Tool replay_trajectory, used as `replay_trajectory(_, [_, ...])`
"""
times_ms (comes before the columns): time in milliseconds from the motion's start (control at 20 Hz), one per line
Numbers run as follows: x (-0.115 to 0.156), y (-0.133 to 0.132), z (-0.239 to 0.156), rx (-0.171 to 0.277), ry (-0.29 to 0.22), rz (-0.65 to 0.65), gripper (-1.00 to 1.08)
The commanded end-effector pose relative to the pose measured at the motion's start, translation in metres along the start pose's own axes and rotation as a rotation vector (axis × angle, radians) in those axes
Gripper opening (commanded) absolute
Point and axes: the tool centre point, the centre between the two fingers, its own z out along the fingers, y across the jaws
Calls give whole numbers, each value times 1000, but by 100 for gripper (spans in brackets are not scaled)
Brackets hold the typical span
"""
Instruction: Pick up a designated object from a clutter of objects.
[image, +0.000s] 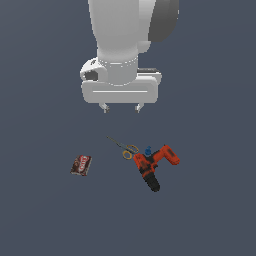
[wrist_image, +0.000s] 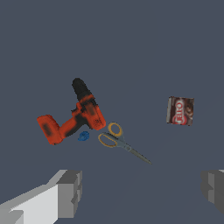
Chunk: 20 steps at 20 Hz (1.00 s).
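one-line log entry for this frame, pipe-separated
phase: pre-grasp | gripper: open, above clutter, holding nothing | target: scissors flat, handles beside drill | blue item by drill | packet apart

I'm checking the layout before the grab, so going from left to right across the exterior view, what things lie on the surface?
dark red packet → scissors → power drill. The tiny blue item overlaps the drill's span, so I leave it out.

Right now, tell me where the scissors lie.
In the exterior view, the scissors lie on the floor near centre, handles against the drill on their right, the red packet apart on the left.
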Motion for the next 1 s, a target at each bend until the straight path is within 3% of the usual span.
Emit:
replay_trajectory(0, [0,0,0,0,0,0,100])
replay_trajectory(950, [-2,-2,-6,15,17,44,100])
